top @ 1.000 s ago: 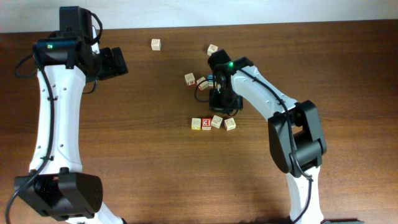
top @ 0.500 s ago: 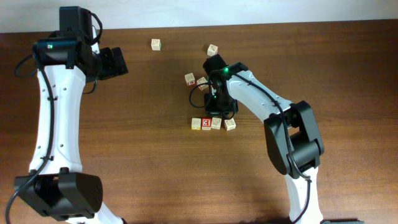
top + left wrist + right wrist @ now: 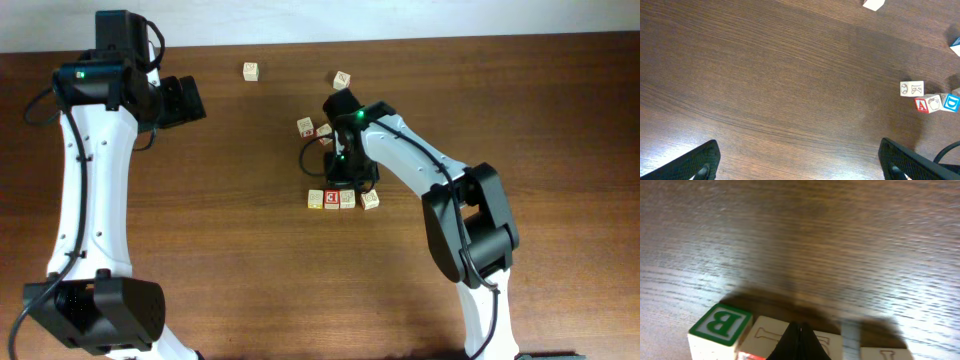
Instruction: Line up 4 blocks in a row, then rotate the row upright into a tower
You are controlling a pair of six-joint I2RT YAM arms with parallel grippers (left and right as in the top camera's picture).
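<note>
The right end effector (image 3: 340,186) is pinched shut with nothing between its fingers and points straight down at the surface (image 3: 250,270). Directly under it lies the row of four blocks (image 3: 347,199). Three of them touch side by side, with the red-faced block (image 3: 331,200) in the middle of the three. The fourth block (image 3: 370,200) sits just apart on the arm's side. In the right wrist view the closed fingertips (image 3: 795,342) meet over the middle of the row, and a green-B block (image 3: 720,325) lies off to one side. Whether the tips touch a block cannot be told. Six loose blocks (image 3: 306,127) lie behind this end effector, four near its wrist and two well apart. The left end effector (image 3: 190,100) stands wide open and empty, well apart from every block.
</note>
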